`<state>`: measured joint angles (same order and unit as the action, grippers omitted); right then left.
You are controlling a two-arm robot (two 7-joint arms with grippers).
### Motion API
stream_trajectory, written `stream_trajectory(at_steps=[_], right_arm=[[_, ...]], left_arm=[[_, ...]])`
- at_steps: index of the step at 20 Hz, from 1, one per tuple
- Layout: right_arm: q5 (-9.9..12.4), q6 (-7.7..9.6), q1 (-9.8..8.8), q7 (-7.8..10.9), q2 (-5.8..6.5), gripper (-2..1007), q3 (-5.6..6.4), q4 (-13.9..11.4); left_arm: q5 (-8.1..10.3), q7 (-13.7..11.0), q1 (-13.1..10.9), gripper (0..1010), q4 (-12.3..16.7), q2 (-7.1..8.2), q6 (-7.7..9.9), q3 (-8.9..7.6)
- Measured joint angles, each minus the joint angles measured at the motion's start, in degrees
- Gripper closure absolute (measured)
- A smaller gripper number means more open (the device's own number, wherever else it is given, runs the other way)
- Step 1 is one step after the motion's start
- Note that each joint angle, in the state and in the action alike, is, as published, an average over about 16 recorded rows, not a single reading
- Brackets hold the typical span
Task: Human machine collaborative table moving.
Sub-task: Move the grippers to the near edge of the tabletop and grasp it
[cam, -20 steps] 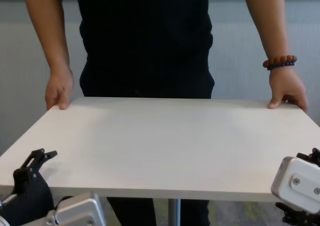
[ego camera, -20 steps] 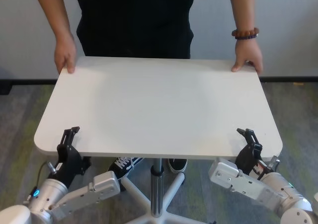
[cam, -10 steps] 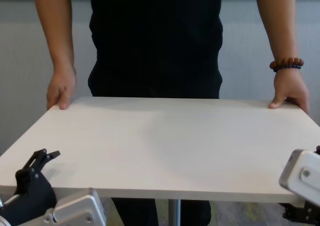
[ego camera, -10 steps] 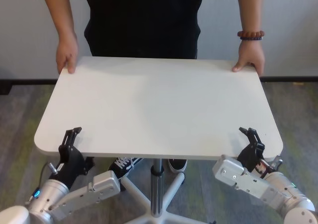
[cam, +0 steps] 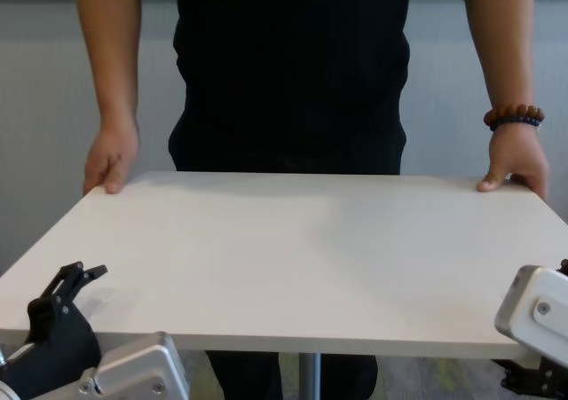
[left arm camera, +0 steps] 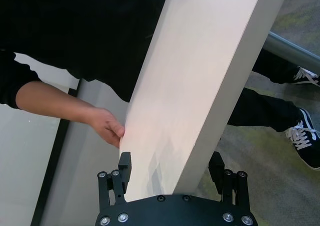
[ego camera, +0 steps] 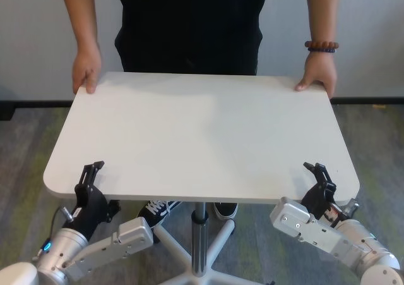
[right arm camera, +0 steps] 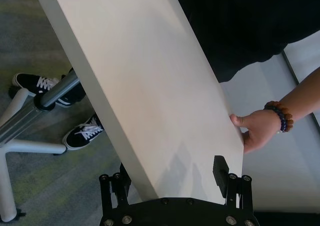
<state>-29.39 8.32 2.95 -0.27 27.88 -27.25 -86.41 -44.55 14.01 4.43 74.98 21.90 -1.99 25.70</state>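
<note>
The white table stands on its silver pole between me and the human. The human is in black and holds the far corners with one hand and the other hand, which wears a bead bracelet. My left gripper is open around the near edge by the left corner, one finger above and one below, as the left wrist view shows. My right gripper is open around the near edge by the right corner in the same way.
The table's white star base and the human's black sneakers lie under the top on grey carpet. A white wall rises behind the human. My arm casings sit below the near edge.
The human's body and arms have shifted a little to the right and stand more upright. The table and both open grippers have barely moved.
</note>
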Motion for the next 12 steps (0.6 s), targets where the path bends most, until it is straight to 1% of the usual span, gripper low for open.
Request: stream_trajectory(at_steps=[12], right_arm=[[-0.27, 0.43, 0.08, -0.05, 0.15, 0, -0.29, -0.03]], left_arm=[[-0.33, 0.20, 0.10, 7, -0.08, 0.10, 0.36, 0.23]])
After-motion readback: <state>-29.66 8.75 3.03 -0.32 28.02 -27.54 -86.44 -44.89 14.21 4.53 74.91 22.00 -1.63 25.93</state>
